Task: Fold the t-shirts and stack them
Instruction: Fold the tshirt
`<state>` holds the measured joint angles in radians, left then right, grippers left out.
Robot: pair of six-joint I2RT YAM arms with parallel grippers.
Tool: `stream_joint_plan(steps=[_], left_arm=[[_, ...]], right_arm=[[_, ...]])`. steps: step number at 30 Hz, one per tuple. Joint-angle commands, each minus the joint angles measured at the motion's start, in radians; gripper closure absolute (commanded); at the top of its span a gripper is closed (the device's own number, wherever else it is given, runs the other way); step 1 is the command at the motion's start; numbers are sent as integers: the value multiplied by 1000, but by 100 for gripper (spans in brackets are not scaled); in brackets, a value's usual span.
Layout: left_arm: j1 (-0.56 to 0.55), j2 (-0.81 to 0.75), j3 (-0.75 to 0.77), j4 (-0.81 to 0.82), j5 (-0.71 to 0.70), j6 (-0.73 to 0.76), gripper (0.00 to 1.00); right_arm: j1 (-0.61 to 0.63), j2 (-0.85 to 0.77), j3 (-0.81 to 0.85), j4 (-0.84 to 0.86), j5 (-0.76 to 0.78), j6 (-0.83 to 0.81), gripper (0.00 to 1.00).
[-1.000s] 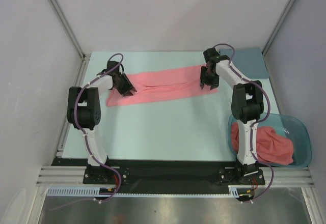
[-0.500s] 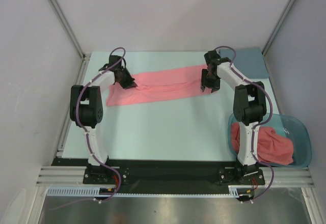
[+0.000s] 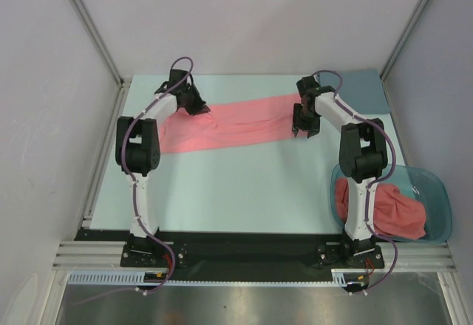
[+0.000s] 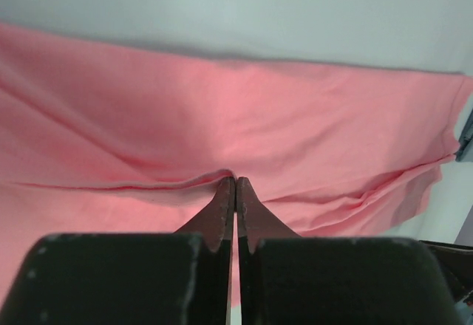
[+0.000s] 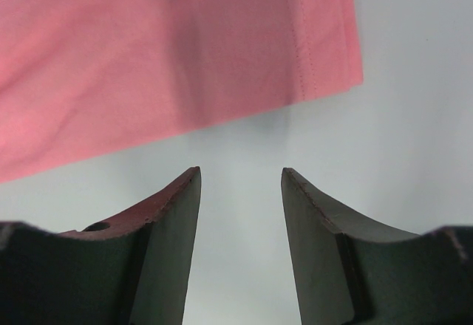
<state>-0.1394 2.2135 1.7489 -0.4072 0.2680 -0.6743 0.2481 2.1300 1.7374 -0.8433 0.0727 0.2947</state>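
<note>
Pinching a raised fold of the t-shirt [image 3: 244, 122] spread across the far tabletop [image 3: 236, 185], our left gripper [image 4: 235, 186] is pressed together on the cloth. We see our right gripper [image 5: 240, 181] spread above the tabletop, just beside the shirt's hemmed corner. Other t-shirts [image 3: 403, 214] sit bunched in the teal tub [image 3: 441, 192].

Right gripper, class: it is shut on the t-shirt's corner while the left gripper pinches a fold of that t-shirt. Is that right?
No. The right wrist view shows the right gripper open over bare table, just off the corner of the t-shirt. The left gripper does pinch a fold of that t-shirt.
</note>
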Motion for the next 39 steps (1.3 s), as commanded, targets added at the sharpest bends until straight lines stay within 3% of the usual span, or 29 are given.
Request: stream_joint_plan(steps=[1,5,10,12,16,20,29,39], left_arm=[[-6,37,84,45,36,-16,100],[-12,77,138,64,40,-37,93],[-29,146,253,38,57,-15,74],[-37,196,363,-2,71,-2,67],[-35,172,431,-83,48,53,63],[0,-12,219,-64,-48,108,54],[188,-340,-217,-91,-40,226,48],[316,-431,-446,-108,-27,263,53]], right_arm=[[6,-67,-12,-5,18,9,47],[13,-71,-19,-11,24,8,47],[16,-71,-21,-16,19,11,47],[19,-73,-21,-16,19,9,47],[23,-76,-7,-20,18,4,47],[22,-93,-12,-19,18,0,47],[40,-127,-73,29,-36,1,47],[54,-145,-90,38,-62,-9,47]])
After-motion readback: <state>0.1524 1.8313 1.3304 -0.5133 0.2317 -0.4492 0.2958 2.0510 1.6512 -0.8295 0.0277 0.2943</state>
